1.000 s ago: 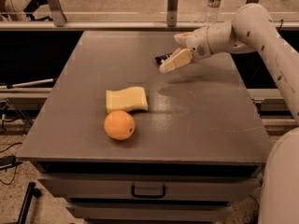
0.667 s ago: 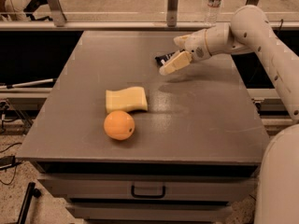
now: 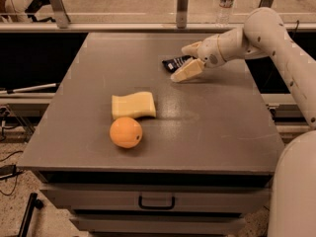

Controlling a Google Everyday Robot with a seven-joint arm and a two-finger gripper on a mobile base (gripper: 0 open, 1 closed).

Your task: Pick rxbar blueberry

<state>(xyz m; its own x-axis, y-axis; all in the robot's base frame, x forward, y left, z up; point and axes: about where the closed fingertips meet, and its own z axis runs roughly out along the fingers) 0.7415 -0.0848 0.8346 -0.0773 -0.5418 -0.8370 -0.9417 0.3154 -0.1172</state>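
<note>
The gripper (image 3: 181,62) is at the bench's (image 3: 207,132) far right side. Its jaws are wide apart around the rxbar blueberry (image 3: 172,63), whose long side points left.

Grey flat-topped metal cabinet (image 3: 217,132) fills the middle, soft glare on its top, and a drawer with a dark handle (image 3: 156,201) faces us. On the far side stand grey metal posts (image 3: 182,4), with a clear plastic water bottle (image 3: 226,3) beyond. Speckled beige floor (image 3: 15,216) near left, black cables (image 3: 7,174) trailing.
</note>
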